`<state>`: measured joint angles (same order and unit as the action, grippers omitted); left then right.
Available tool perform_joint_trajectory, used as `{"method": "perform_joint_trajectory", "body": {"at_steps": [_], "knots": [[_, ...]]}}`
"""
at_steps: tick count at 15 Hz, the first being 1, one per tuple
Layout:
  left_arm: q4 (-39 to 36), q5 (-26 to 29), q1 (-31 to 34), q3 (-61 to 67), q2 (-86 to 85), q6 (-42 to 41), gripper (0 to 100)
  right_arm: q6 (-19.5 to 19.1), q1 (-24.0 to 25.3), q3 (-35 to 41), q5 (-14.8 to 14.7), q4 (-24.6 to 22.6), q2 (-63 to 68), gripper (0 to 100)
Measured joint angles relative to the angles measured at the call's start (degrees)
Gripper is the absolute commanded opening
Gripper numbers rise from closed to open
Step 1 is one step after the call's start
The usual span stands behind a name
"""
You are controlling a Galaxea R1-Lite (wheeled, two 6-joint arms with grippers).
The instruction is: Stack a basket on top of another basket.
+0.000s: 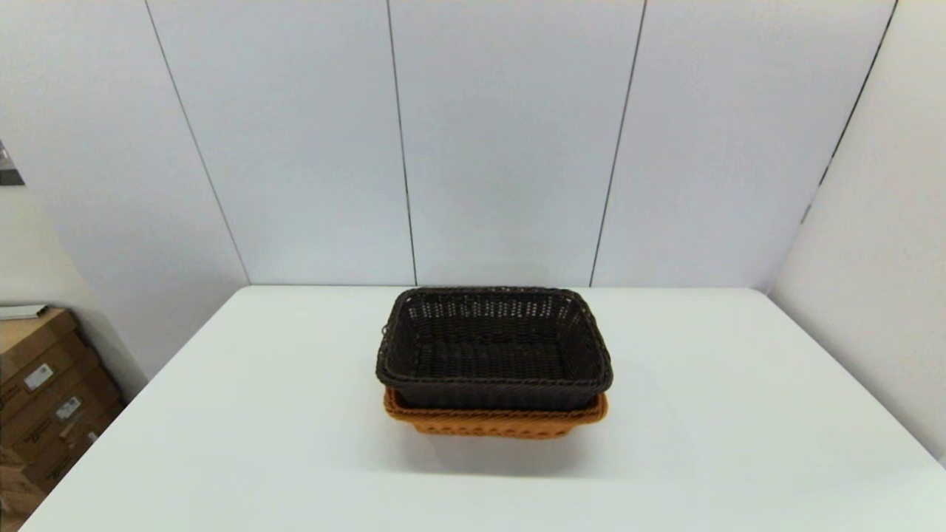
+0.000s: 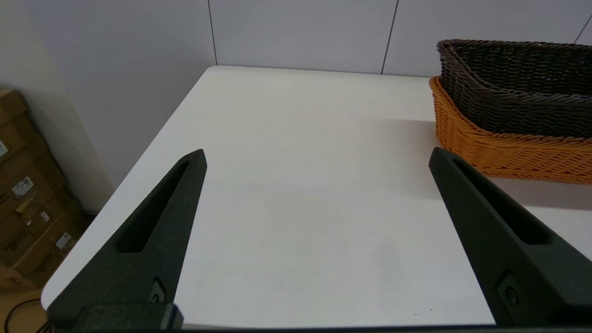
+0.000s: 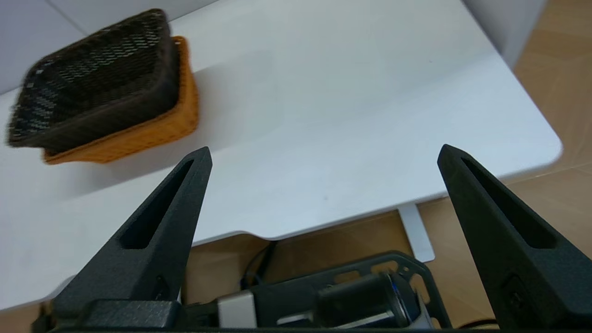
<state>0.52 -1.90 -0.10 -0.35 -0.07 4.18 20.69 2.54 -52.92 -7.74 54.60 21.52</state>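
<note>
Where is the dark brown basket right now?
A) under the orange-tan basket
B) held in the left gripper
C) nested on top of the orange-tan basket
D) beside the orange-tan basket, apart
C: the dark brown basket sits in the orange-tan basket, whose rim shows below it; the left gripper and right gripper are both open and empty, away from the stack.

Left pincer [image 2: 317, 155] spread wide over white table [image 2: 296, 185], dark basket [image 2: 518, 88] nested in orange basket [image 2: 508, 148]
</note>
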Motion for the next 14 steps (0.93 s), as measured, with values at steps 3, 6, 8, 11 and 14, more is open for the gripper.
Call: {"method": "perform_joint_trajectory", "body": {"at_steps": [3, 6, 8, 11, 14], "knots": [[0.00, -0.02, 0.00, 0.00, 0.00, 0.00, 100, -3.39, -1.94, 5.63, -0.06, 0.07, -8.40, 100], [0.00, 0.01, 0.00, 0.00, 0.00, 0.00, 100, -7.85, -2.38, 10.17, -0.38, 0.02, -16.26, 100], [0.00, 0.00, 0.00, 0.00, 0.00, 0.00, 100, -11.09, -2.44, 12.40, -0.44, -0.04, -19.46, 100], [0.00, 0.00, 0.00, 0.00, 0.00, 0.00, 100, -13.42, -2.46, 18.27, -0.24, -3.94, -21.27, 100], [0.00, 0.00, 0.00, 0.00, 0.00, -0.02, 100, -16.14, -2.46, 30.73, -0.57, -18.83, -21.59, 100]]}}
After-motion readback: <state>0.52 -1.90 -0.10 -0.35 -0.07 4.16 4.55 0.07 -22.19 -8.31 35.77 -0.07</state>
